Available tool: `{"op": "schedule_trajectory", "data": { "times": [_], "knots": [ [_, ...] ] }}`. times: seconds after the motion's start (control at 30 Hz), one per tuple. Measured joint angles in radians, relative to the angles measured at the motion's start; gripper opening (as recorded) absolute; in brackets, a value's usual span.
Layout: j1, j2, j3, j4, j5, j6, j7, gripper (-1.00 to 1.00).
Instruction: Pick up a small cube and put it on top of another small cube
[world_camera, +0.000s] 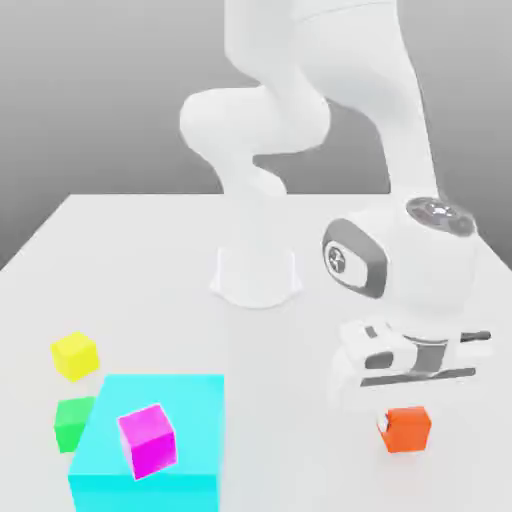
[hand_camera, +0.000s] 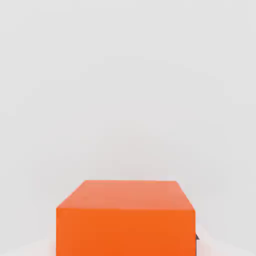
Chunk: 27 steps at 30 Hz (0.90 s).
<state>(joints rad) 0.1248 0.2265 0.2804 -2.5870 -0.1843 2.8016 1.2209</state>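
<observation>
The small orange-red cube (world_camera: 407, 430) rests on the white table near the front of the exterior view's right. The white hand of my arm hangs straight above it, and my gripper (world_camera: 404, 416) reaches down around the cube's sides, shut on it. A dark fingertip (world_camera: 381, 424) shows against the cube's left face. In the hand view the small cube (hand_camera: 125, 217) lies very close, with a sliver of finger (hand_camera: 196, 237) against its side. A small yellow cube (world_camera: 75, 355) and a small green cube (world_camera: 72, 421) sit at the exterior view's left.
A large cyan block (world_camera: 190, 420) stands at the front left with a magenta cube (world_camera: 147, 440) on top of it. The arm's round base (world_camera: 256, 276) is fixed at the middle of the table (world_camera: 150, 260).
</observation>
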Motion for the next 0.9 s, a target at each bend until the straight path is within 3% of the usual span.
{"op": "schedule_trajectory", "data": {
  "times": [0.37,0.9],
  "knots": [
    [-0.102,-0.118,-0.134,0.076,0.145,-0.177,0.378,-1.00],
    [-0.360,-0.213,-0.286,0.208,0.184,-0.406,1.112,-1.00]
  ]
}}
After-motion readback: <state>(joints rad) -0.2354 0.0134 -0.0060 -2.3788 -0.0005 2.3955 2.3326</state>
